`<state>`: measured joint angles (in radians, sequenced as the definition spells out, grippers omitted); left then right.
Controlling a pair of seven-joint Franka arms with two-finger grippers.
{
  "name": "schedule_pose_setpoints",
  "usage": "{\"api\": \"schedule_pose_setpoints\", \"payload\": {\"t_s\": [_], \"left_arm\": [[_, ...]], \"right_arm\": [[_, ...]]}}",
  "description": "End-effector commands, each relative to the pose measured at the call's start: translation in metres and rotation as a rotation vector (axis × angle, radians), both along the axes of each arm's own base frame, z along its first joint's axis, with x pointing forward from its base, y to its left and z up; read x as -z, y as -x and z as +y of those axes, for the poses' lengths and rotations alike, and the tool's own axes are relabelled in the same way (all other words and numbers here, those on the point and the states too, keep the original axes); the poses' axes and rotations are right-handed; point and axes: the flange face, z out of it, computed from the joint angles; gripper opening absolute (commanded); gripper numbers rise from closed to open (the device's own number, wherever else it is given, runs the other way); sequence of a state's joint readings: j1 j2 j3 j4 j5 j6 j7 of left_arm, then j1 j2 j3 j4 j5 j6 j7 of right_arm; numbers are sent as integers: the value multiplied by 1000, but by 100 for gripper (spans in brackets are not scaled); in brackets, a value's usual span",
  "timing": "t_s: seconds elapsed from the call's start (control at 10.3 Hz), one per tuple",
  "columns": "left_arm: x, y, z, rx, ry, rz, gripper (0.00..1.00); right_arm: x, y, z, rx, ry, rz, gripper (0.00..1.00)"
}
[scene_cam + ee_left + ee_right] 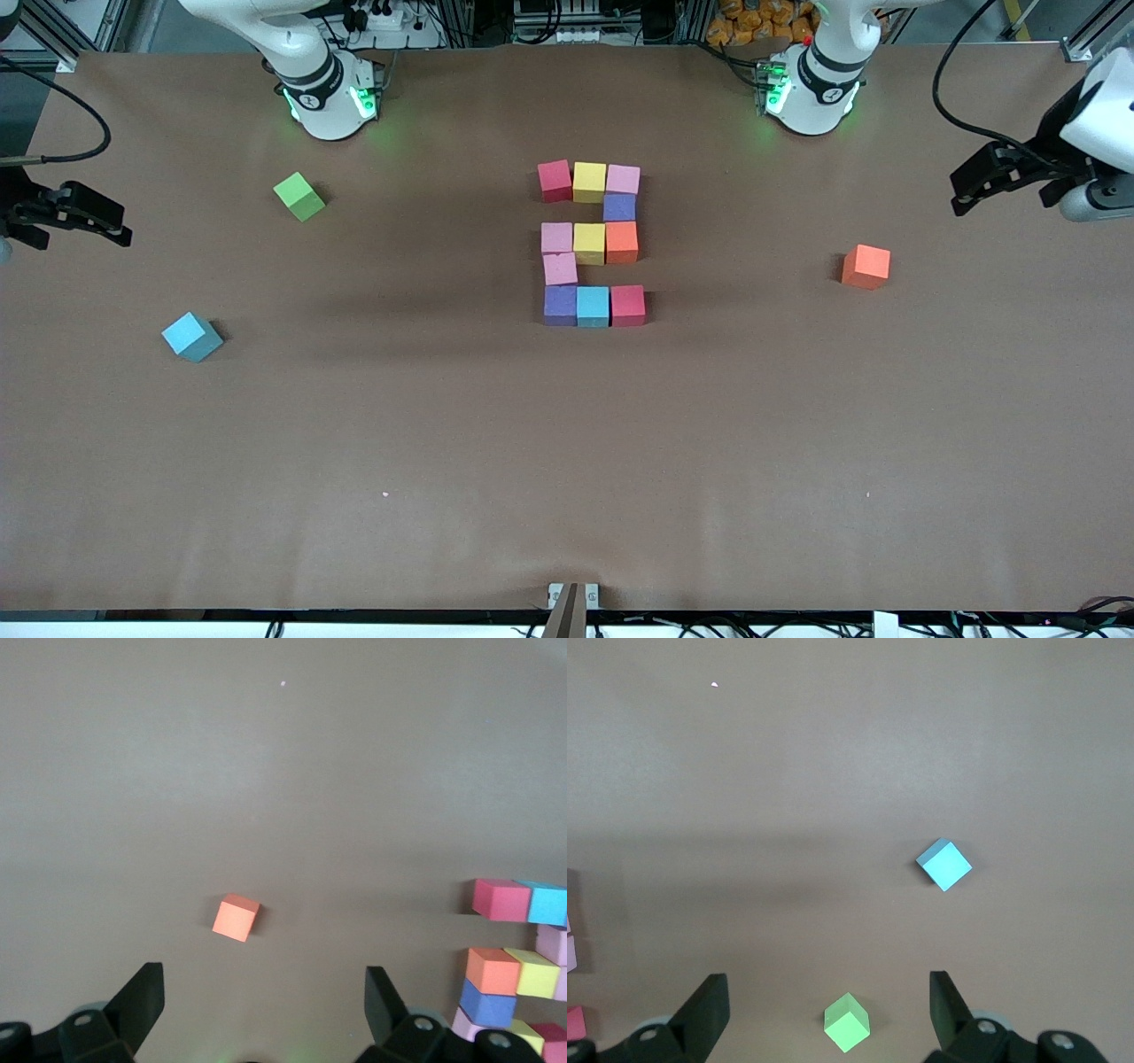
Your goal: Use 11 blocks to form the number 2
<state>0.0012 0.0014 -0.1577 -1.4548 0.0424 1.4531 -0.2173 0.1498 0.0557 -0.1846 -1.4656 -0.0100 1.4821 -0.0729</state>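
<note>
I see the brown table [567, 461] with a group of little foam blocks [591, 244] in the middle, and they sit tight together in the shape of a 2. The row nearest the robot bases is a red block [555, 180], a yellow block [589, 181] and a pink block [623, 179]. A purple block [619, 207] sits under the pink one. The middle row is a second pink block [556, 237], a second yellow block [589, 243] and an orange block [622, 242]. A third pink block [560, 268] sits under that row at the right arm's end. The row nearest the front camera is a second purple block [560, 305], a light blue block [593, 307] and a second red block [627, 305]. I count eleven blocks in the shape. Three cubes lie alone, well apart from it. A loose orange cube [866, 266] is toward the left arm's end. A green cube [299, 196] and a loose blue cube [191, 336] are toward the right arm's end, and the blue one is nearer the front camera. My left gripper [961, 197] waits up over its end of the table, with its fingers [142, 1001] spread wide and nothing in them. My right gripper [120, 229] waits over its own end, its fingers [707, 1010] spread wide and bare too.
</note>
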Motion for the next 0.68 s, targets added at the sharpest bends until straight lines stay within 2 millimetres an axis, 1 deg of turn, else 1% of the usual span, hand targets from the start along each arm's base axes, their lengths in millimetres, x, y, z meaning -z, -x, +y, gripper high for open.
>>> {"api": "schedule_pose_setpoints", "payload": {"t_s": [0.0, 0.1, 0.19, 0.39, 0.58], "left_arm": [[2, -4, -2, 28, 59, -26, 100], [4, -8, -6, 30, 90, -37, 100], [2, -8, -1, 25, 85, -43, 100], [6, -9, 0, 19, 43, -40, 100], [4, -11, 11, 2, 49, -44, 100]], "right_arm": [[-2, 3, -2, -12, -3, 1, 100], [-2, 3, 1, -15, -3, 1, 100], [-2, 3, 1, -15, -3, 1, 100], [-2, 3, 1, -15, -3, 1, 100], [-2, 3, 0, -14, -3, 1, 100]]}}
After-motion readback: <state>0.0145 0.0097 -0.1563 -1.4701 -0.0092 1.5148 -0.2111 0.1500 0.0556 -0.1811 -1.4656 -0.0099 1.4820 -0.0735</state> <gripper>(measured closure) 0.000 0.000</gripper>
